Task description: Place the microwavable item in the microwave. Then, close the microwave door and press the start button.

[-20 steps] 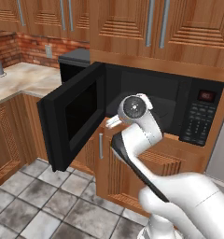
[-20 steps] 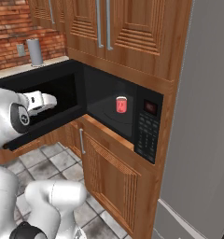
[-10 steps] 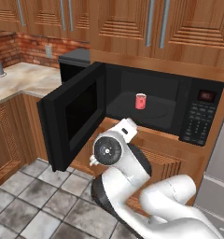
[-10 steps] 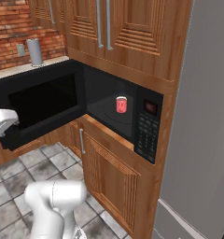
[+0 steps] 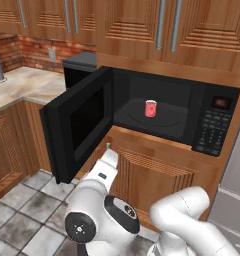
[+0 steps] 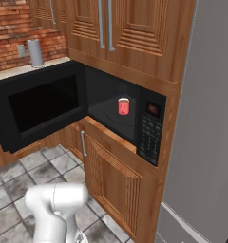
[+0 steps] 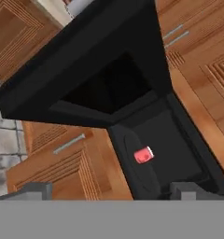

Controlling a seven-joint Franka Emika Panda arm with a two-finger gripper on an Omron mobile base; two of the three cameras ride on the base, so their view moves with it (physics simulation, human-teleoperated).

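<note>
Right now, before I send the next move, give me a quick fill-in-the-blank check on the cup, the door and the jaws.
1. The red cup stands inside the ____.
2. The microwave door is ____.
3. In the left base view the gripper sits just below the door's ____ edge.
4. The keypad is to the cup's ____ in both base views.

Missing words: microwave; open; bottom; right

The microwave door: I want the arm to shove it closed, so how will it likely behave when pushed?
The microwave door looks like a stiff flat slab, so it should swing as one piece without flexing. It stands wide open, so expect a long arc. The red cup sits well inside the microwave, probably clear of it.
</note>
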